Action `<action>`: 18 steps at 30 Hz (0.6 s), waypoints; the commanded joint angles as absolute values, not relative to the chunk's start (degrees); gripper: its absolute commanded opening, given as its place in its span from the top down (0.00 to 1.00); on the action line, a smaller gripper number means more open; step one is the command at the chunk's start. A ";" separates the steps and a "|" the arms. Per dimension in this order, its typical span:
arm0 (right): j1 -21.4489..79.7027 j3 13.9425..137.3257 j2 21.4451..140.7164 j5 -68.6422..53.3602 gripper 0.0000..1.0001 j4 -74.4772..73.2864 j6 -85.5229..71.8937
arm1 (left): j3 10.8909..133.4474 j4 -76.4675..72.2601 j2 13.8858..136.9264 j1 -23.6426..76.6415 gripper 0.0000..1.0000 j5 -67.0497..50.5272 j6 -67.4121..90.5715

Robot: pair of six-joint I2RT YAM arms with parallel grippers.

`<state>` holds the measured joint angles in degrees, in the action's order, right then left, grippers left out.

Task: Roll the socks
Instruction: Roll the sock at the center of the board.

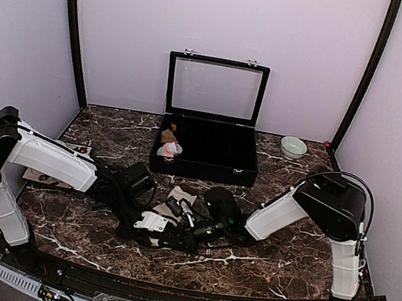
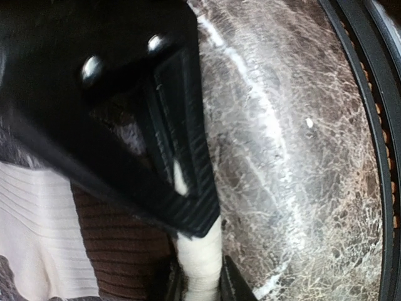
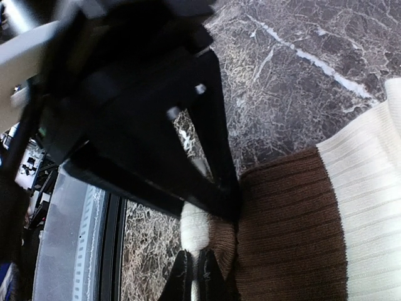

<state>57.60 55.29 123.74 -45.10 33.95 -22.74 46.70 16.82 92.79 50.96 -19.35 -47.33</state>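
The cream-beige sock with dark brown bands lies on the marble table in front of the black case. Both grippers meet at its near end. My left gripper is closing on a rolled cream edge of the sock; it shows in the top view too. My right gripper is shut on the same cream edge, beside the brown band; in the top view it sits close to the left one. The pink sock lies in the case's left end.
The open black case with a glass lid stands at the back centre, with a small tan-brown bundle inside. A pale bowl sits at the back right. A paper sheet lies under the left arm. A black rail edges the table front.
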 commanded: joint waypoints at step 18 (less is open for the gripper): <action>65.13 32.36 105.01 -6.78 0.71 30.46 -16.04 | 66.97 45.31 115.86 42.18 0.91 -38.35 -48.44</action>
<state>62.76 34.15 106.85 -19.84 40.82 -19.62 65.41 36.07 111.33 42.50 -39.42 -47.40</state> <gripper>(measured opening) 0.300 0.085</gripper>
